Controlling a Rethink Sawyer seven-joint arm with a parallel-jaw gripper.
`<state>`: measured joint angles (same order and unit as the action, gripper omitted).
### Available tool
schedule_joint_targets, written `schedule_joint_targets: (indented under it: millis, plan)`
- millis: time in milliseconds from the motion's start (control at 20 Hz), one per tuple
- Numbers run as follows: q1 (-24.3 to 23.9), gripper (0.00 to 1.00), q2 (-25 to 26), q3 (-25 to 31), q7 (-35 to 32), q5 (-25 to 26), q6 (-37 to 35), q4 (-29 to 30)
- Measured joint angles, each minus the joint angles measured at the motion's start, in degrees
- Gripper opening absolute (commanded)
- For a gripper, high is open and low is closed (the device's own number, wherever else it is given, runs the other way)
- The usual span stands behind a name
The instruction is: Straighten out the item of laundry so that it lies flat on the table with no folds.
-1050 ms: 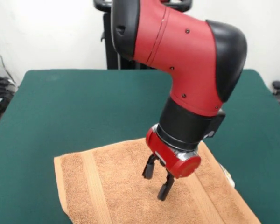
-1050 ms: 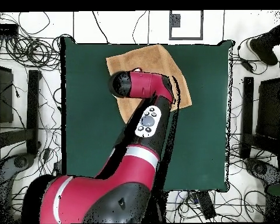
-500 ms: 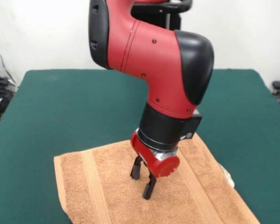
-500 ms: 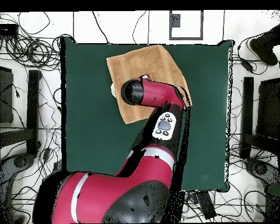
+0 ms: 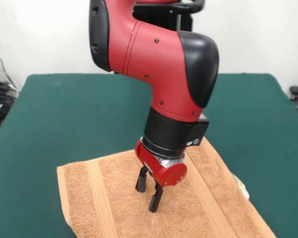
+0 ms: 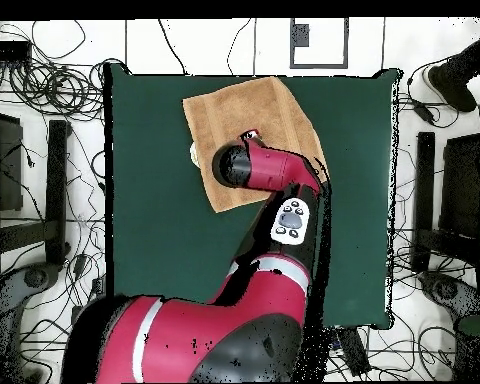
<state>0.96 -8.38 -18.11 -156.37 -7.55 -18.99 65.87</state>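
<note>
Looking across from the front, going left to right: the towel's (image 5: 114, 198) left edge comes first, with a woven band running just inside it, then open terry, then the claw (image 5: 148, 194), then a second band under the arm's right side, and last a small white tag (image 5: 242, 188) poking out at the towel's right edge. The towel sits at the near side of the green surface (image 5: 54, 114), its lower part cut off by the bottom of the front view. It looks spread out; I can pick out no fold in what shows, though the arm hides part of it.

The claw hangs directly over the towel's middle, its two dark fingers (image 5: 140, 181) parted and pinching nothing, the tips close above the cloth; whether they touch it I cannot tell. So the cloth lies straight below the claw, not off to a side. The towel's long axis seems to run left to right, the bands crossing it.

Count: one towel, two bands, one tag, one arm, one claw. From overhead the arm (image 6: 269, 170) covers the towel's lower right part.
</note>
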Motion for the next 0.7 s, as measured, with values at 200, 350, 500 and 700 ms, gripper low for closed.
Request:
schedule_joint_targets:
  millis: [200,350,500,700]
  plan:
    - [-0.3,1.0,-0.6,0.5,0.0,0.0,1.7,1.3]
    - [-0.6,1.0,-1.0,1.0,0.0,0.0,2.8,2.1]
    - [-0.9,1.0,-1.4,1.6,0.0,0.0,3.9,3.0]
    - [-1.4,1.0,-2.1,2.3,0.0,0.0,4.9,4.1]
